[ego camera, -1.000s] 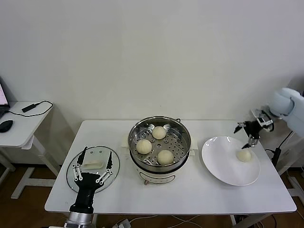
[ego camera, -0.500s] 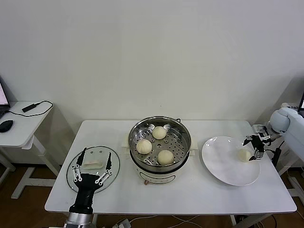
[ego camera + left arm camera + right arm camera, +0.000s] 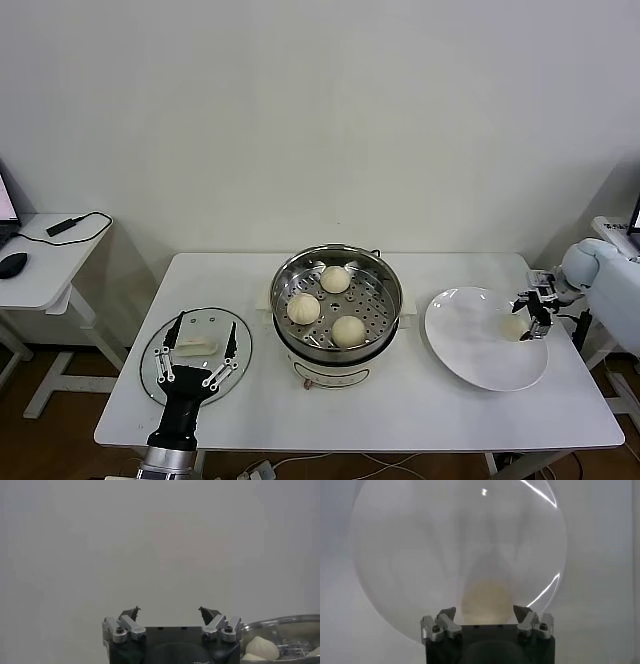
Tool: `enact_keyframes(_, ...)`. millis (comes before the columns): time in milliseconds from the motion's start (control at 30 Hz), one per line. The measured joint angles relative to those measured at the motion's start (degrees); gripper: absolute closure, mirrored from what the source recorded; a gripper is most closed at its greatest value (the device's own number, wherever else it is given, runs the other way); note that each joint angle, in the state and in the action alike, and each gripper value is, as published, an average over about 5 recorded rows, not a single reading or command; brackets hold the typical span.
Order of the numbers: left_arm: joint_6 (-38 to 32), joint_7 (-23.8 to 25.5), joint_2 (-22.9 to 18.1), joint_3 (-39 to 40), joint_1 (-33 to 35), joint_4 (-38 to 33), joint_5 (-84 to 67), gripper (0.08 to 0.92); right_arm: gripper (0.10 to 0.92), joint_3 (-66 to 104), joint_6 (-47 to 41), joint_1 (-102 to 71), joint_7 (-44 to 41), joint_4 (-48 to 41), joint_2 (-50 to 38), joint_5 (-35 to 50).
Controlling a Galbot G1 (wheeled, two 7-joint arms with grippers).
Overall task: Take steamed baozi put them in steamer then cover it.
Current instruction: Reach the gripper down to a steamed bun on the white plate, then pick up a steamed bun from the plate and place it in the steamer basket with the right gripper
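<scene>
Three steamed baozi (image 3: 335, 279) lie on the perforated tray of the steel steamer (image 3: 390, 290) at the table's middle. Another baozi (image 3: 512, 326) rests on the white plate (image 3: 470, 345) to the right. My right gripper (image 3: 530, 315) is down at this bun. In the right wrist view the baozi (image 3: 487, 597) sits between the fingers of the right gripper (image 3: 485, 611), with thin gaps on both sides. The glass cover (image 3: 200, 347) lies flat on the table's left. My left gripper (image 3: 205, 322) hovers open over it, and the left wrist view shows the left gripper (image 3: 170, 612) empty.
A side desk (image 3: 40, 270) with a mouse and a cable stands off to the left. The plate (image 3: 420, 555) reaches close to the table's right edge. The steamer rim (image 3: 280, 622) sits close beside the left gripper.
My right gripper dropped from above the plate's far edge down to the baozi, and its fingers have drawn in around it. The left arm has stayed put.
</scene>
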Motion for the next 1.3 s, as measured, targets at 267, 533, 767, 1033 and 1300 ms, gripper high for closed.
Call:
enact_keyframes(267,-0.01,0.00,0.00,-0.03,-0.11,0.05,-0.03,0.177,0.445,0.62,-0.02,-0.86,0.83,-1.10,0.55,-0.07)
enact_keyframes(533,0.19,0.00,0.08,-0.12,-0.21,-0.28,-0.14,0.177,0.457,0.14,-0.09,0.32,0.31,0.14,-0.23,0.36)
enact_keyframes(767,0.47,-0.01,0.35,0.19,-0.47,-0.68,-0.20,0.177,0.451,-4.55,-0.39,7.82,-3.90,5.23,-1.44,3.17)
enact_keyframes(1033,0.41,-0.03,0.57,0.38,-0.53,-0.96,-0.26,0.177,0.431,-15.90,-2.75,23.79,-11.78,14.84,0.72,12.67)
enact_keyframes(1300,0.38,-0.02,0.39,0.67,-1.07,-0.94,-0.24,0.177,0.423,-25.90,-7.17,36.08,-15.89,26.11,5.50,23.40)
